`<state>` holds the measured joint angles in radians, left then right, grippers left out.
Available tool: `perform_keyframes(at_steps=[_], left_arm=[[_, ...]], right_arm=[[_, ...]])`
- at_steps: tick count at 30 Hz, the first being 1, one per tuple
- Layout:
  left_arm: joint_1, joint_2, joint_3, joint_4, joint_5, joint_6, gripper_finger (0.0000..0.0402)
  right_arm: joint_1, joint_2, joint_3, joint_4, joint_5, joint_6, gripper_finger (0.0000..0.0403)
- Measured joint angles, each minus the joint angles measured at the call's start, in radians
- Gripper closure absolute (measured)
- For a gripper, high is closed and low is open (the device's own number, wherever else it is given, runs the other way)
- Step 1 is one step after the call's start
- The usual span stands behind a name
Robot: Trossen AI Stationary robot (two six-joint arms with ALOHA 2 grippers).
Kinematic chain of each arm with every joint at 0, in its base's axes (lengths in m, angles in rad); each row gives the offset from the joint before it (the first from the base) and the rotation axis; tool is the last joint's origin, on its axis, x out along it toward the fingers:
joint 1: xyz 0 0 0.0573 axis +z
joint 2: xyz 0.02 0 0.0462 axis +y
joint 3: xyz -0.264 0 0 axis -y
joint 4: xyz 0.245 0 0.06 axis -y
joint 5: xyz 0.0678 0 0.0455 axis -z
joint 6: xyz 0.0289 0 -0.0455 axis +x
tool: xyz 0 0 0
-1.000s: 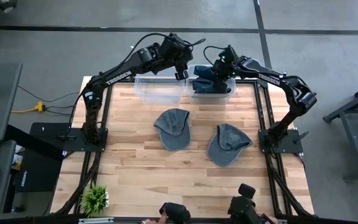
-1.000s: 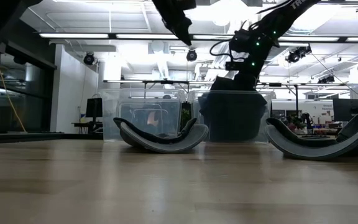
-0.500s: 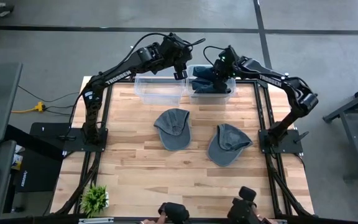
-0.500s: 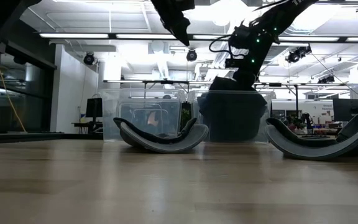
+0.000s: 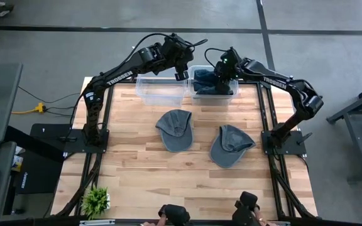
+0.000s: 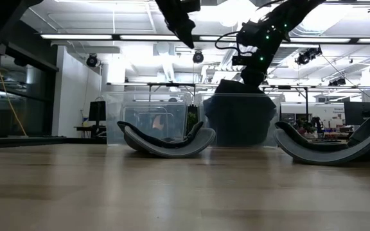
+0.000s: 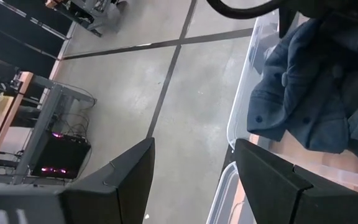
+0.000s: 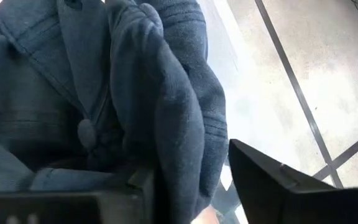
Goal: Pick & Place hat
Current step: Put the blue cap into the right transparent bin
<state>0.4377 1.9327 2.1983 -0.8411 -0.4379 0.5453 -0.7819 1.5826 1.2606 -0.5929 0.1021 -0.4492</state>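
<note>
Two grey-blue hats (image 5: 175, 129) (image 5: 230, 144) lie crown-down on the wooden table, each with its sides curving up. Dark blue hats (image 5: 209, 84) are piled in the right clear bin (image 5: 234, 92) at the far edge. My right gripper (image 5: 222, 74) hangs over that pile, open, with a fold of the top hat (image 8: 166, 112) between its fingers. The left clear bin (image 5: 161, 90) holds nothing. My left gripper (image 5: 182, 73) hovers open above the gap between the two bins, clear of everything. My right gripper rises above the top dark blue hat, which lies on the pile in the bin. A raised fold of its cloth (image 8: 185, 162) stands between the spread fingers. A gap shows beside one finger (image 8: 272, 180). Whether the other finger touches the cloth, I cannot tell.
The bins stand side by side along the far edge. A small green plant (image 5: 96, 199) sits at the near left corner. Bare wood lies between the two hats and the near edge.
My right gripper has risen a little above the right bin, while the dark blue hat has stayed in the bin on the pile.
</note>
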Motion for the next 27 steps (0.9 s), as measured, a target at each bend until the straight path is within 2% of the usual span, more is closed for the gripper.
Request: perform_keyframes(at_steps=[4, 9, 15, 27], left_arm=[[0.0, 0.0, 0.0, -0.008, -0.004, 0.0, 0.0183], [0.0, 0.0, 0.0, -0.01, -0.044, 0.004, 0.0183], [0.0, 0.0, 0.0, -0.016, -0.045, 0.007, 0.0183], [0.0, 0.0, 0.0, -0.015, -0.044, 0.004, 0.0183]], right_arm=[[0.004, -0.001, 0.0, -0.008, 0.002, 0.001, 0.0206], [0.004, -0.002, 0.0, -0.03, 0.005, 0.003, 0.0181], [0.004, -0.024, 0.0, -0.039, 0.013, -0.001, 0.0174], [0.004, -0.162, 0.0, -0.053, -0.005, -0.004, 0.0173]])
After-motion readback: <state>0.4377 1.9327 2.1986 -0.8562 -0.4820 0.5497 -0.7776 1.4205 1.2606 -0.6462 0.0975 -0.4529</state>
